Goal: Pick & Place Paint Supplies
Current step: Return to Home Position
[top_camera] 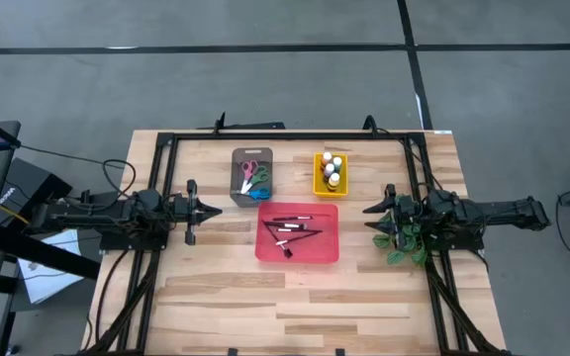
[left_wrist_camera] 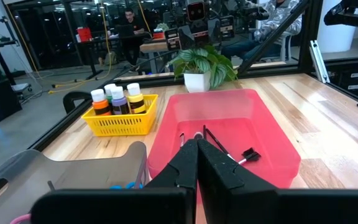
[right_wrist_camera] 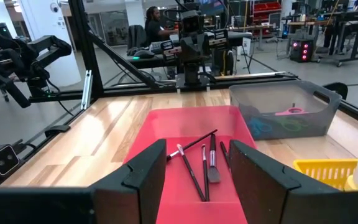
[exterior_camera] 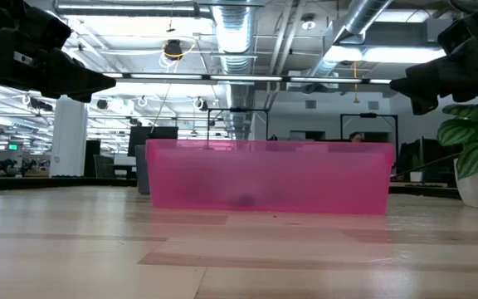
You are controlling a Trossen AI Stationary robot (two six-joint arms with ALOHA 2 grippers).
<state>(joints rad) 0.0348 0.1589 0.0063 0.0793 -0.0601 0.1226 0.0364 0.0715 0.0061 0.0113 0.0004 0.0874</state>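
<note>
Several thin dark-handled paintbrushes [top_camera: 293, 229] lie flat in the red tray [top_camera: 300, 259] at the table's middle. Scissors with pink, green and blue handles [top_camera: 253, 178] lie in the grey tray [top_camera: 237, 158]. Small paint bottles [top_camera: 332, 170] stand in the yellow tray [top_camera: 318, 188]. My left gripper [top_camera: 216, 209] is shut and level, left of the red tray and above the table, holding nothing. My right gripper [top_camera: 369, 210] is open and level, right of the red tray; in the right wrist view its fingers [right_wrist_camera: 148, 171] frame the brushes [right_wrist_camera: 201, 162] from a distance.
A green leafy plant in a white pot [top_camera: 404, 237] stands right beside my right arm. A black frame [top_camera: 285, 136] runs along the table's far edge and down both sides. The near half of the wooden table [top_camera: 295, 307] is bare wood.
</note>
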